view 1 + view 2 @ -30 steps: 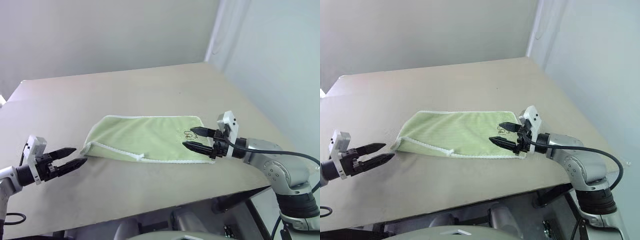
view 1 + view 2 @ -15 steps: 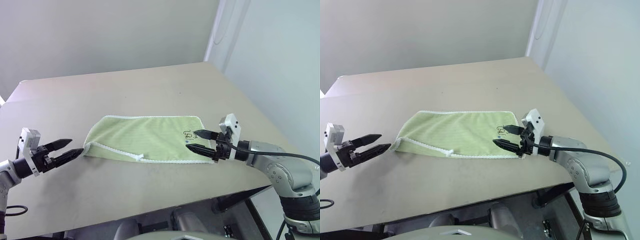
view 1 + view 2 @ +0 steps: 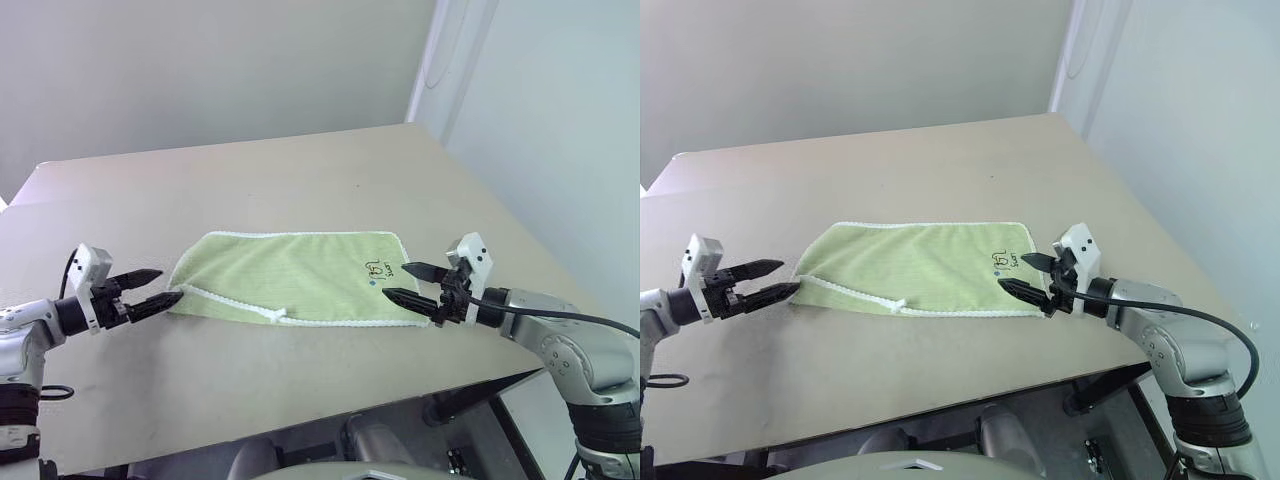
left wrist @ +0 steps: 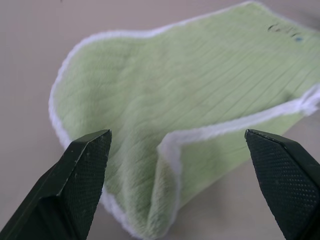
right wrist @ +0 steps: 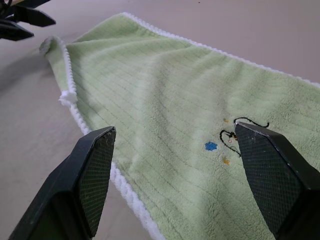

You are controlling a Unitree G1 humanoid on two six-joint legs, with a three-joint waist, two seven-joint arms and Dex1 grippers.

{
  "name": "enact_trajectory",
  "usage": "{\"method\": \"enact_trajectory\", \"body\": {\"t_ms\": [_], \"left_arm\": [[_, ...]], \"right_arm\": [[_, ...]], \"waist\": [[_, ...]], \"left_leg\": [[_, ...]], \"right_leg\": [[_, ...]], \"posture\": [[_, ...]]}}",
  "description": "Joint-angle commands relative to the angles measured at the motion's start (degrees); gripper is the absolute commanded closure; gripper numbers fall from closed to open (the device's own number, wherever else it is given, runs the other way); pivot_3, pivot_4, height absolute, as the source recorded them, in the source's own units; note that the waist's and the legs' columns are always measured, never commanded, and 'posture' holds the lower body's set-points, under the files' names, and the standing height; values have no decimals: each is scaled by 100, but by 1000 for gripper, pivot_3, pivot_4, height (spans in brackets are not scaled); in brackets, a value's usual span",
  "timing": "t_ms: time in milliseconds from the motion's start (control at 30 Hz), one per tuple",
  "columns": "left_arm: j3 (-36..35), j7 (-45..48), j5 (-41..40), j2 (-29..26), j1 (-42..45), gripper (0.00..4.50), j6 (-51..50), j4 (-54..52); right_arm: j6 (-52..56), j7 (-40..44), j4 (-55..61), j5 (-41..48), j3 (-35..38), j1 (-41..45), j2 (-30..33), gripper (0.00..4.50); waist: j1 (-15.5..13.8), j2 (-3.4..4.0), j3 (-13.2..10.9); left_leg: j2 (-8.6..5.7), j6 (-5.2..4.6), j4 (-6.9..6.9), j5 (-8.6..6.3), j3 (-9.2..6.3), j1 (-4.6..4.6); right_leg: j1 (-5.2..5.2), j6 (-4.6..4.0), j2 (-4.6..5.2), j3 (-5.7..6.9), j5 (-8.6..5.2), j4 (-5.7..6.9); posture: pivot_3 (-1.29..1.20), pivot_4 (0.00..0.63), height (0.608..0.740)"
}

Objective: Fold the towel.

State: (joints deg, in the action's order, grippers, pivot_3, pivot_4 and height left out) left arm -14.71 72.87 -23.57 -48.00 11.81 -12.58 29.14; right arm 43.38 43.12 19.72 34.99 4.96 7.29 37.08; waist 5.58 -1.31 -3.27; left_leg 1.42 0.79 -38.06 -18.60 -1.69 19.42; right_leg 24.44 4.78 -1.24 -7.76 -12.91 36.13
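Towel [image 3: 295, 277] lies flat-ish on the beige table [image 3: 300, 180], stretched left to right and folded over lengthwise, its white stitched edging running along the near side, and the small dark embroidered mark [image 3: 379, 268] sits near its right end. Left gripper [image 3: 152, 289] is at the towel's left end, fingers spread wide, tips just beside the rounded, doubled-over corner; from the left wrist view the two black fingers [image 4: 82, 172] frame that curled corner, with nothing caught between them. Right gripper [image 3: 400, 282] mirrors it at the opposite end, jaws parted and grasping nothing, tips hovering right at the towel's right edge just past the embroidery. Through the right wrist view the mark and a little blue dot [image 5: 211, 146] show between its open fingers [image 5: 95, 172], cloth lying loose beneath
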Motion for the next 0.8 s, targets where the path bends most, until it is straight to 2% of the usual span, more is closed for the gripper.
{"method": "enact_trajectory", "body": {"t_ms": [33,200,400,500,800], "left_arm": [[163,19,302,13,288,0,457,390],[363,95,557,122,670,0,860,1112],[387,182,607,134,798,0,1036,1376],[418,286,493,312,985,619,856,1268],[376,333,533,354,1029,3872,814,1271]], "right_arm": [[-112,-72,177,-16,104,39,-6,545],[-148,-143,124,-129,72,39,-1,545],[-147,-153,127,-134,75,40,-11,545],[-105,-236,202,-158,84,4,-21,498],[-106,-272,215,-141,76,-4,-11,498]], "waist": [[-4,-1,0],[-9,-4,2],[-6,-4,2],[-22,-5,3],[-6,-8,5]], "left_leg": [[0,0,0,0,0,1],[-1,0,-2,0,0,1],[-1,0,-1,0,0,2],[0,0,-2,0,-1,2],[0,-1,-5,0,-2,1]], "right_leg": [[0,0,0,0,0,0],[-1,1,0,0,1,1],[-1,1,0,0,1,1],[-1,2,0,0,2,3],[-3,2,-1,0,2,4]], "posture": [[0,0,740],[0,0,740],[0,0,740],[0,0,740],[0,0,740]]}}
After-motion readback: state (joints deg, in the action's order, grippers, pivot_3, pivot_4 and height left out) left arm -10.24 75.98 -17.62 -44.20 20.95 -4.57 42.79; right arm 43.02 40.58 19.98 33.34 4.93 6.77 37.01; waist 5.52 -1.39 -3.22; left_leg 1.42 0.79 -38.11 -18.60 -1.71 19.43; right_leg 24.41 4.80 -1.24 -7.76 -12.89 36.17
